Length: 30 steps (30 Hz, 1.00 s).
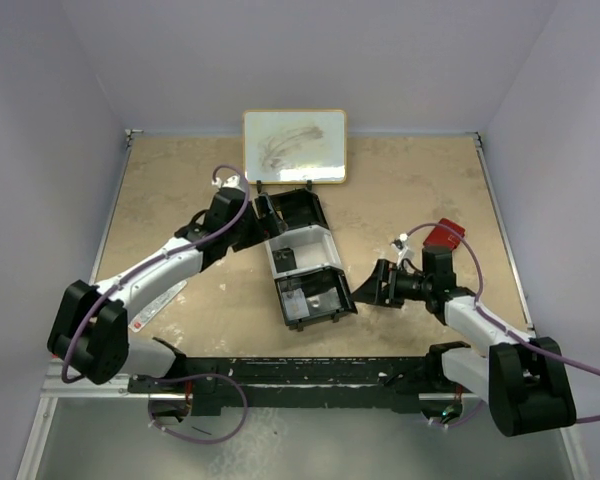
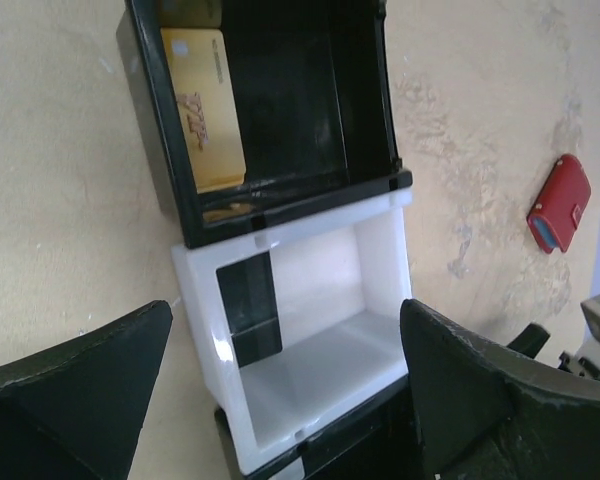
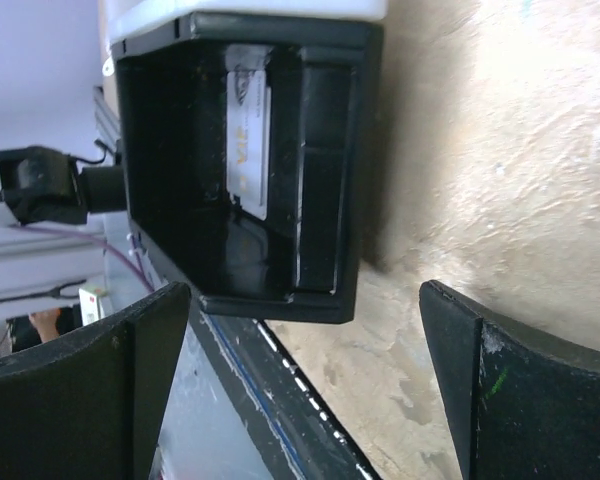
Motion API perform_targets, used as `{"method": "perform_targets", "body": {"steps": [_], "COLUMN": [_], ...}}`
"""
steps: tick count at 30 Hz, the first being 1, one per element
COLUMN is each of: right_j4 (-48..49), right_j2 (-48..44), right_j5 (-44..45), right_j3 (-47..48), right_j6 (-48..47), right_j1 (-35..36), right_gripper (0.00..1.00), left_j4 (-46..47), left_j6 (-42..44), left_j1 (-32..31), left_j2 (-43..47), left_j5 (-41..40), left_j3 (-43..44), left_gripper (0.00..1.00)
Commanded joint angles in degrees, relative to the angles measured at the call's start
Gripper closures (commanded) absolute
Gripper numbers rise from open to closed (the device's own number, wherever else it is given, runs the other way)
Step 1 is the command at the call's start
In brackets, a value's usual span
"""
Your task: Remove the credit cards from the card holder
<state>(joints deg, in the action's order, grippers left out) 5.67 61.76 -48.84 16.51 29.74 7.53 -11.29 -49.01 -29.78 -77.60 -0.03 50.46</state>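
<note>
Lying on the tan table (image 1: 170,180) well to the right of centre, the small red folding card holder (image 1: 443,235) sits just beyond the right arm's wrist, on its far side. The left wrist view shows the holder (image 2: 559,217) folded shut, with a pale blue edge at its nearer end and its long axis tilted on a diagonal. Whether any cards remain inside cannot be told.

Right gripper (image 1: 363,290): jaws wide apart, holding nothing, pointing left at the near end of the long black tray with a white middle section (image 1: 272,260). The holder therefore lies behind and to the outer side of this hand, not in front of it. The right wrist view shows only the tray's near black compartment (image 3: 350,170), a pale printed card (image 3: 248,130) standing inside it, between the spread fingers of the right gripper (image 3: 305,385).

Left gripper (image 1: 265,215): also spread wide and empty, at the tray's far end. Its camera shows a gold card (image 2: 205,110) in the far black compartment and a dark card (image 2: 250,305) against the white wall.

Judgement: the right arm is much the nearer to the holder. Reaching it would call for drawing back from the tray and swinging outward and away, then turning the jaws across the holder's short side. The left arm would have to cross the tray.
</note>
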Motion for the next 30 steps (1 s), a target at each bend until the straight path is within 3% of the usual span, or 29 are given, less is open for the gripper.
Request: {"method": "perform_targets", "body": {"steps": [1,9,20,30], "right_j4": [5.3,9.0,8.1,18.9], "right_j2": [-1.7,-1.3,1.8,4.7], "right_j5": [-6.0,-6.6,-3.9,0.2], "right_j3": [-1.8,-3.6,-1.3,-0.5], "right_j6": [1.7,3.7,2.3,11.3], "right_j1": [1.4,3.2,9.7,17.8], "right_gripper": [0.01,0.01,0.01,0.02], "left_j4": [4.3,3.8,3.3,2.4], "left_j6": [2.7,4.9,9.9,12.6], "left_j1": [-0.3,-0.3,-0.4,-0.4], "left_j2": [-3.8,-12.7,-19.4,-27.3], "left_j5": [-3.5,-4.0,4.6,12.2], "left_j3": [5.6,11.2,17.8,27.1], "left_gripper": [0.07,0.07,0.14,0.14]}}
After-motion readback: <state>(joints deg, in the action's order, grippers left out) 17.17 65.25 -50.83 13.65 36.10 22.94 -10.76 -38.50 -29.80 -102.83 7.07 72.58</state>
